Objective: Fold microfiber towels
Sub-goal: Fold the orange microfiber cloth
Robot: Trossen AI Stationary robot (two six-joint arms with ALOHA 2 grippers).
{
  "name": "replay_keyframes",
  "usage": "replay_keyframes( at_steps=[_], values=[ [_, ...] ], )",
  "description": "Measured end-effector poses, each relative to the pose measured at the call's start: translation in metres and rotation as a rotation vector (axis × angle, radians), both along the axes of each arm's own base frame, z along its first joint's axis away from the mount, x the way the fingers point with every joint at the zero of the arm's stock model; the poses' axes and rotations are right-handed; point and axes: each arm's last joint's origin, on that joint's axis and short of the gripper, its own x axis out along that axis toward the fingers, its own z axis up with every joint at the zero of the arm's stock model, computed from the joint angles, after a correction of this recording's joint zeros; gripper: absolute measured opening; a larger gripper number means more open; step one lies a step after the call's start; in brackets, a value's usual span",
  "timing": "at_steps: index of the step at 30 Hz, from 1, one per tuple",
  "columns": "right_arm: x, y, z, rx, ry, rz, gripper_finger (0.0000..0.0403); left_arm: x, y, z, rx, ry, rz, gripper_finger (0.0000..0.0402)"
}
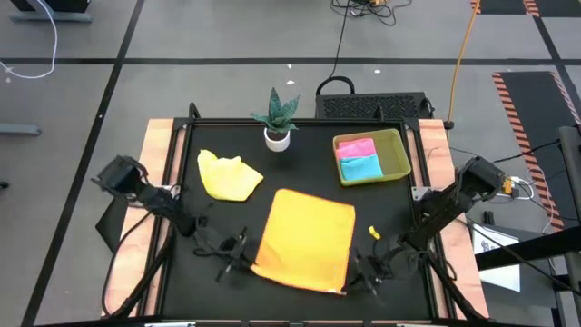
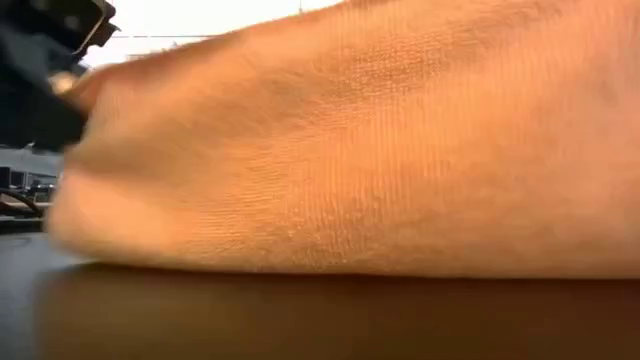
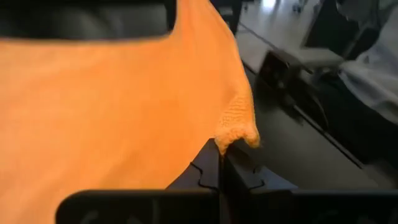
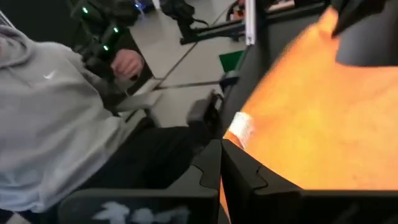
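High view: orange towel (image 1: 307,238) spread flat; left tool (image 1: 241,257), right tool (image 1: 356,275) pinching its near corners.

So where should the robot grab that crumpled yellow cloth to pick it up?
Probably the raised peak of the crumpled yellow microfiber cloth, coming straight down from above. It lies bunched in a heap on the black table, so the folds stick up and give a gripper something to pinch, while its edges lie flat.
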Motion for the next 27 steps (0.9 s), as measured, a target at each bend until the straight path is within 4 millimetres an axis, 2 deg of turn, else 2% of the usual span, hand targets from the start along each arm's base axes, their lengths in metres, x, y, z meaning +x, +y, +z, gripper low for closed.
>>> replay_keyframes(
  at_steps=[4, 9, 12, 16, 19, 22, 27],
  values=[
    [0.006, 0.008, 0.008, -0.030, -0.010, -0.004, 0.0000, 0.003, -0.015, -0.003, -0.018, 0.036, -0.019, 0.0005],
    [0.000, 0.006, 0.026, -0.181, -0.069, -0.169, 0.0000, 0.012, -0.011, 0.019, 0.012, -0.066, 0.168, 0.0005],
    [-0.010, -0.002, 0.032, -0.309, -0.076, -0.310, 0.0000, 0.015, 0.006, 0.036, 0.078, -0.109, 0.277, 0.0005],
    [-0.018, -0.016, 0.039, -0.356, -0.049, -0.488, 0.0000, 0.021, 0.038, 0.049, 0.197, -0.116, 0.415, 0.0005],
    [-0.019, -0.026, 0.033, -0.407, -0.033, -0.590, 0.0000, 0.029, 0.063, 0.046, 0.257, -0.082, 0.500, 0.0004],
    [-0.019, -0.033, 0.025, -0.385, -0.018, -0.642, 0.0000, 0.036, 0.084, 0.041, 0.261, -0.065, 0.582, 0.0004],
    [-0.023, -0.044, 0.010, -0.348, 0.016, -0.701, 0.0000, 0.042, 0.100, 0.034, 0.266, -0.042, 0.642, 0.0004]
  ],
)
